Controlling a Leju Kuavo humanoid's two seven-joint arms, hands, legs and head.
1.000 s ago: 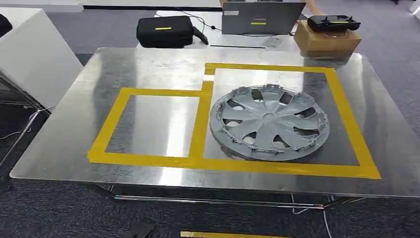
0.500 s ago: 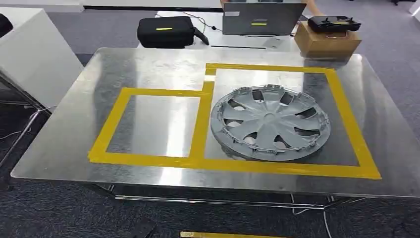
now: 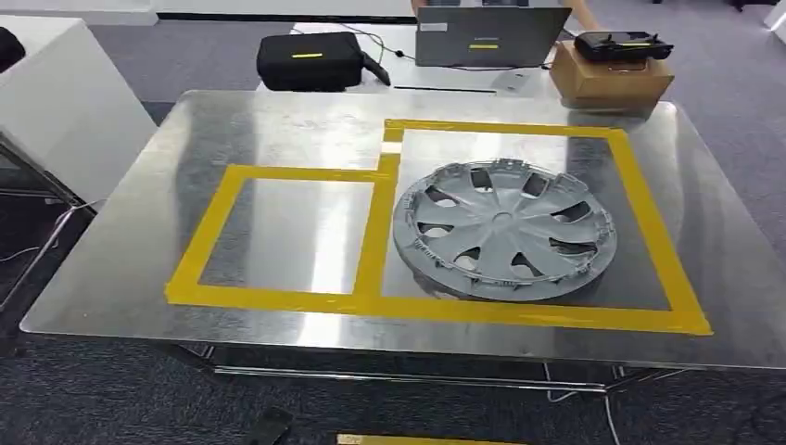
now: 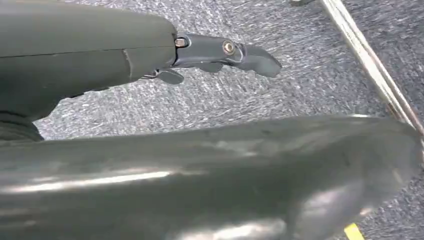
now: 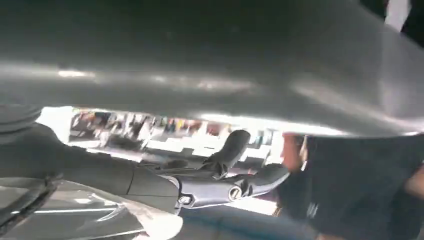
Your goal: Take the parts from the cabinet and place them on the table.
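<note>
Head view: grey hubcap (image 3: 503, 230) lies flat, ribbed side up, inside the larger yellow tape outline (image 3: 649, 218) on the steel table (image 3: 139, 241); smaller outline beside it vacant. Likely light, stiff plastic, rim clips breakable; best taken at the rim or through a spoke opening.

Left wrist view: left hand (image 4: 220, 52) over carpet, fingers extended, holding nothing.

Right wrist view: right hand (image 5: 230, 170), fingers apart, holding nothing; a person in dark clothing (image 5: 360, 185) nearby.
</note>
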